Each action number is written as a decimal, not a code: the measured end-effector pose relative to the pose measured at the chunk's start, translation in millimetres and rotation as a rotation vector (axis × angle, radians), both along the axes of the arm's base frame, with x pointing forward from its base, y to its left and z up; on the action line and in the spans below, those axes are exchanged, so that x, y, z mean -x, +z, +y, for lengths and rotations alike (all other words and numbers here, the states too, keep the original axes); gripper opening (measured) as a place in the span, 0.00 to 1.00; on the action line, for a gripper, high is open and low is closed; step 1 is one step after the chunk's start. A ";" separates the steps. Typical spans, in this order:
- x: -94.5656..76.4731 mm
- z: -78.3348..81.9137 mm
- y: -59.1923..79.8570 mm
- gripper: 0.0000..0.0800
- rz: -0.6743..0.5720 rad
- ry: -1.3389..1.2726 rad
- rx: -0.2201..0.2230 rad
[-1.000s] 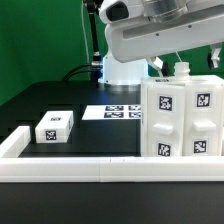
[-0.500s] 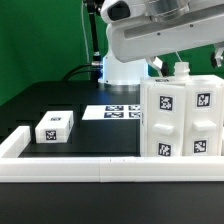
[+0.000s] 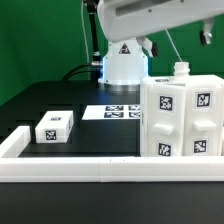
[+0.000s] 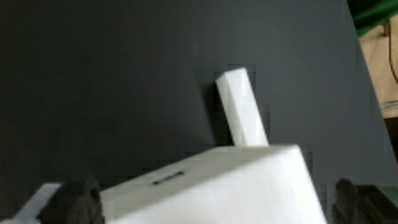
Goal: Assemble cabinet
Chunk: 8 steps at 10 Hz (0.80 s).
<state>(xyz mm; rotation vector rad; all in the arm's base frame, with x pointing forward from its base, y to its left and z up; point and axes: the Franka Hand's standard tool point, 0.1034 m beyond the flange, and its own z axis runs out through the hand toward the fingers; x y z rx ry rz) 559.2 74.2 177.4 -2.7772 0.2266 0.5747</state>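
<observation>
The cabinet (image 3: 183, 115), a large white box with tag markers on its faces, stands upright at the exterior view's right, with a small knob (image 3: 180, 70) on its top. My gripper (image 3: 178, 42) hangs just above it, open, holding nothing. In the wrist view the cabinet's white top (image 4: 214, 185) fills the space between my two dark fingers (image 4: 71, 200), without clear contact.
A small white tagged block (image 3: 53, 127) lies on the black table at the exterior view's left. The marker board (image 3: 112, 111) lies flat by the robot base (image 3: 123, 65). A long low white border rail (image 3: 70, 170) runs along the front and also shows in the wrist view (image 4: 240, 105).
The arm has lifted up from the cabinet's top. The cabinet and the small block have not moved.
</observation>
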 end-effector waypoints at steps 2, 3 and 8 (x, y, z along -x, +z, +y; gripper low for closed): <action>0.8 1.9 -2.6 0.81 -0.006 0.004 0.001; 0.8 1.9 -2.6 0.81 -0.006 0.004 0.001; 43.3 -47.1 -38.7 0.81 -0.003 0.097 -0.029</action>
